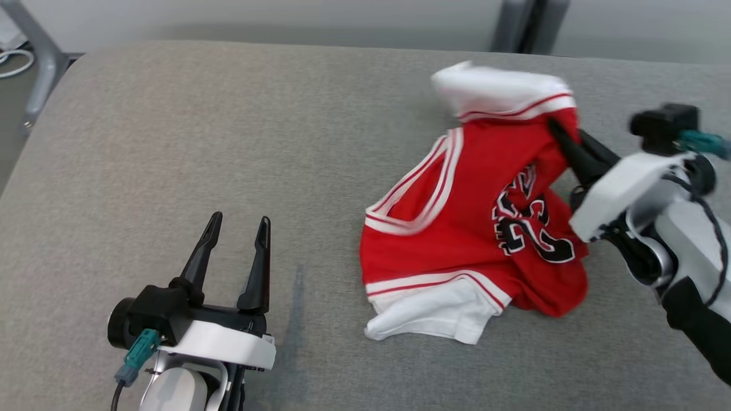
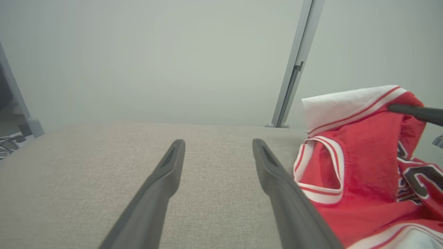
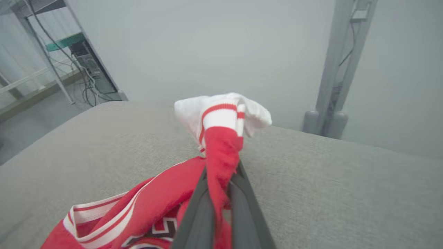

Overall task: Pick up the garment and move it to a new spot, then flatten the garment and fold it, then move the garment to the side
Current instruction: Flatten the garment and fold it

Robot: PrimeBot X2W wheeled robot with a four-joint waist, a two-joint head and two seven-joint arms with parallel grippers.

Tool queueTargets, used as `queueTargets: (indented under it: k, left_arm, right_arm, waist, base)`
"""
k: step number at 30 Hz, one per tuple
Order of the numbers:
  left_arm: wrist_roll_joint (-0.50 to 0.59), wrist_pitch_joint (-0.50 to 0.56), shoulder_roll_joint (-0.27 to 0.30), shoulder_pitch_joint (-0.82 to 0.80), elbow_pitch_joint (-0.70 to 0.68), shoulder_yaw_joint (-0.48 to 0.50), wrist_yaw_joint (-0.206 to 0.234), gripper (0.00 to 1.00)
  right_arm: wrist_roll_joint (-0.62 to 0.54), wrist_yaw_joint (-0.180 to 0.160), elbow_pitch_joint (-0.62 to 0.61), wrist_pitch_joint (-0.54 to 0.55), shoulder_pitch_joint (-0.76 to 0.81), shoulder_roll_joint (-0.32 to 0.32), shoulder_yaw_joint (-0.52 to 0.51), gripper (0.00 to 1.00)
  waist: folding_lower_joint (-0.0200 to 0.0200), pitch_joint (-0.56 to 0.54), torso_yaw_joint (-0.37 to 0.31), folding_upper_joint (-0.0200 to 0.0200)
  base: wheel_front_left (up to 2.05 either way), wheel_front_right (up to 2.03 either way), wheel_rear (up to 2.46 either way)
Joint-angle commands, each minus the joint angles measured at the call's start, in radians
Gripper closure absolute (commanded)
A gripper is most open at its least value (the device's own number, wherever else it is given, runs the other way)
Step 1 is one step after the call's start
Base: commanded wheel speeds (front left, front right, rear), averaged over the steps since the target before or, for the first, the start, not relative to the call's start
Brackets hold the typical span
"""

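a wide grey padded surface (image 1: 171,142) spans the scene. on its right half lies one garment (image 1: 457,240), a red jersey with white-and-red banded trim and black, white-edged digits (image 1: 528,220) on its front. it is crumpled, with its near white hem flat on the padding and its far end raised.

the head view gives the layout from above: the jersey to the right, and the left gripper (image 1: 240,218) well apart from it at the lower left.

the left wrist view gives the side profile instead. the far white-banded edge stands up off the padding, a dark finger (image 2: 418,112) of the other arm reaches into it, and a grey upright post (image 2: 294,65) stands behind the surface.

the right wrist view gives the pinch close up. the right gripper (image 3: 222,169) has its two fingers closed tight on a red fold, with the white band bunched just above the tips.

the left gripper's fingers stand spread wide above bare padding, with nothing between them.

count: one garment, two grippers, four fingers, one set of digits.
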Motion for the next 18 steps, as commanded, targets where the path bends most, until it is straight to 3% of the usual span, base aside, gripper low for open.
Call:
queueTargets:
  k: [1, 6, 12, 13, 14, 18]
  left_arm:
    - [0.004, -0.004, 0.008, 0.006, -0.006, 0.006, 0.0, 0.0]
    - [0.005, -0.003, 0.017, 0.012, -0.011, 0.007, 0.006, 0.0]
    - [0.005, 0.008, 0.029, 0.015, -0.021, 0.006, 0.012, 0.0]
    - [0.006, 0.011, 0.031, 0.014, -0.023, 0.005, 0.012, 0.0]
    - [0.007, 0.014, 0.033, 0.013, -0.024, 0.005, 0.013, 0.0]
    - [0.004, 0.02, 0.043, 0.021, -0.026, 0.007, 0.017, 0.0]
  right_arm:
    - [0.009, 0.0, 0.022, -0.026, 0.033, 0.005, -0.033, 1.0]
    - [0.009, 0.0, 0.115, -0.101, 0.168, 0.055, -0.2, 1.0]
    - [-0.03, 0.0, 0.139, -0.119, 0.269, 0.112, -0.284, 1.0]
    - [-0.042, 0.0, 0.138, -0.12, 0.279, 0.12, -0.292, 0.62]
    - [-0.054, 0.0, 0.137, -0.121, 0.285, 0.122, -0.304, 0.0]
    - [-0.124, 0.0, 0.088, -0.12, 0.333, 0.133, -0.409, 0.0]
  waist:
    - [0.0, -0.011, -0.032, 0.0]
    - [0.0, -0.011, -0.073, 0.0]
    - [0.0, -0.008, -0.106, 0.0]
    - [0.0, -0.007, -0.11, 0.0]
    - [0.0, -0.008, -0.112, 0.0]
    - [0.0, -0.023, -0.123, 0.0]
  base:
    - [0.0, 0.0, 0.0]
    - [0.0, 0.0, 0.0]
    - [0.0, 0.0, 0.0]
    - [0.0, 0.0, 0.0]
    - [0.0, 0.0, 0.0]
    - [0.0, 0.0, 0.0]
